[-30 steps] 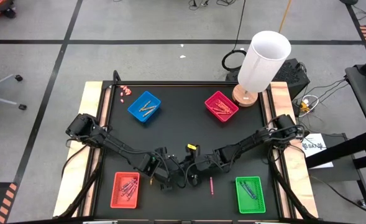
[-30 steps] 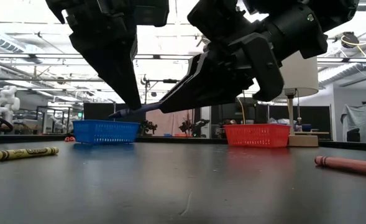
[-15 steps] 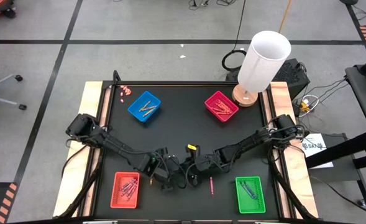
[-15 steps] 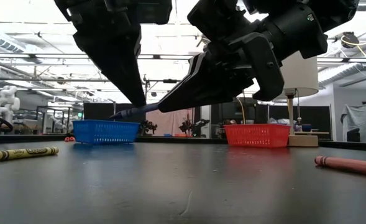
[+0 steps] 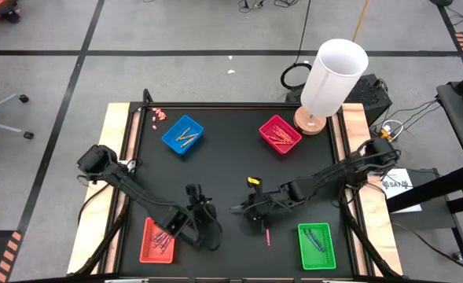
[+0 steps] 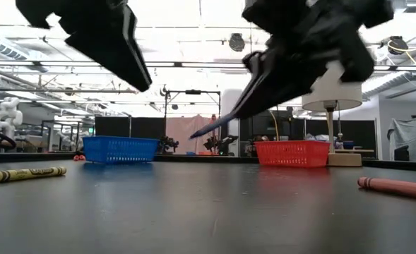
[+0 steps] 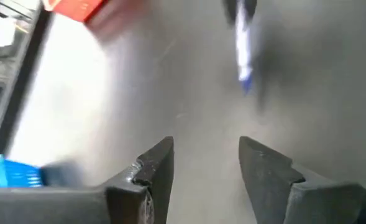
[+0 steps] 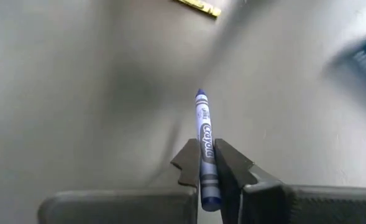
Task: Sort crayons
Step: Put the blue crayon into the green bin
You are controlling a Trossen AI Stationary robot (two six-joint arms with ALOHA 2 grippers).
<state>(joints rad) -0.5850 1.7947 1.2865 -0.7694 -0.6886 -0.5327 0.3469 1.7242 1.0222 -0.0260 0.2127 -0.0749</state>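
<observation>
My right gripper (image 8: 209, 163) is shut on a blue crayon (image 8: 203, 127) above the middle of the table; it also shows in the high view (image 5: 245, 208) and the low view (image 6: 264, 81). My left gripper (image 7: 204, 163) is open and empty, to the left of it (image 5: 209, 224) and raised (image 6: 116, 49). A yellow crayon (image 5: 253, 181) and a pink crayon (image 5: 267, 235) lie flat on the black table top. Blue (image 5: 182, 134), magenta (image 5: 280, 134), red (image 5: 159, 240) and green (image 5: 317, 245) trays hold other crayons. My right gripper pinches the blue crayon's rear half (image 8: 206, 169) between its two fingers. The crayon lies along the fingers and sticks out past them. The fingers slant down from the table's right side. The crayon is clear of the table, its tip (image 6: 197, 133) tilted down toward the left.
A white lamp (image 5: 331, 79) on a wooden base stands at the far right corner. Tiny pink bits (image 5: 159, 115) lie at the far left corner. The yellow crayon (image 6: 24, 173) and the pink crayon (image 6: 398, 187) lie on either side of open table.
The two grippers were close together at the blue crayon. My left gripper has drawn away from it, up and toward the table's left and near edge. My right gripper has carried the crayon a little toward the right; the crayon stays clear of the table.
</observation>
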